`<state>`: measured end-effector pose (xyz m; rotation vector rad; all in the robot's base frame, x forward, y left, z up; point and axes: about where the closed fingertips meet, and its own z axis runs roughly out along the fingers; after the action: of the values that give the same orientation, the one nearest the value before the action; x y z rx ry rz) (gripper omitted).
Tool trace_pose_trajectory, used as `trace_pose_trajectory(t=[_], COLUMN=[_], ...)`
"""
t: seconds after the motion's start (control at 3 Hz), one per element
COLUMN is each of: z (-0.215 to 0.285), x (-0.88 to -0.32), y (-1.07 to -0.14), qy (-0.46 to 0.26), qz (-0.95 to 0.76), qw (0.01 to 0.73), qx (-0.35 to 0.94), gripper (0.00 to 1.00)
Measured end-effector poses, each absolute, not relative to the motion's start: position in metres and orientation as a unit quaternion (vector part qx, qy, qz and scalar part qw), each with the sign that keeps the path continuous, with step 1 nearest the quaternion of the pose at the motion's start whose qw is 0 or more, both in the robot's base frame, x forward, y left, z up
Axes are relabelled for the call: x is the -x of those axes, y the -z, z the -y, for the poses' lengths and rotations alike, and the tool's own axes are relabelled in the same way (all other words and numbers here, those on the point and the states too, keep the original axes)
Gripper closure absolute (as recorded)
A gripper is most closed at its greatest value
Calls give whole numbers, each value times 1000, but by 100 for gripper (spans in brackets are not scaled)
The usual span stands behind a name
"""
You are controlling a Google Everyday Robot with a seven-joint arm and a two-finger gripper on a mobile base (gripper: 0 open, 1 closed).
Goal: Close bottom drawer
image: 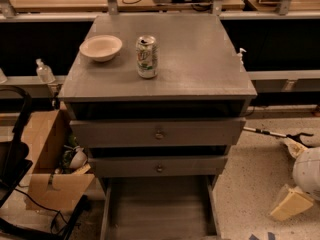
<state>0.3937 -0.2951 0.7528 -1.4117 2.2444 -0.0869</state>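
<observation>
The gripper [291, 204] hangs low over the speckled floor [250, 174] at the lower right of the view, clear of the grey drawer cabinet [200, 64]; it is fully open. Just left of it the bottom drawer [157, 206] stands pulled out, its long flat inside showing. Up and left of the gripper, a soda can [147, 57] stands beside a white bowl [100, 47] on the cabinet top, and an open cardboard box [47, 154] sits beyond the cabinet
</observation>
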Motion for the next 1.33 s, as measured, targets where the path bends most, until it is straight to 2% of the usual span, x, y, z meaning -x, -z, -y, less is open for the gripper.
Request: trace_pose_trajectory(t=[0.67,1.0,1.33], z=[299,299,308], x=[-407,-406,-405], y=[-753,-714,-636], qy=[56,39,9], qz=[-819,-823,-829], qw=[265,277,297], qx=[505,494,474], gripper=[0,0,0])
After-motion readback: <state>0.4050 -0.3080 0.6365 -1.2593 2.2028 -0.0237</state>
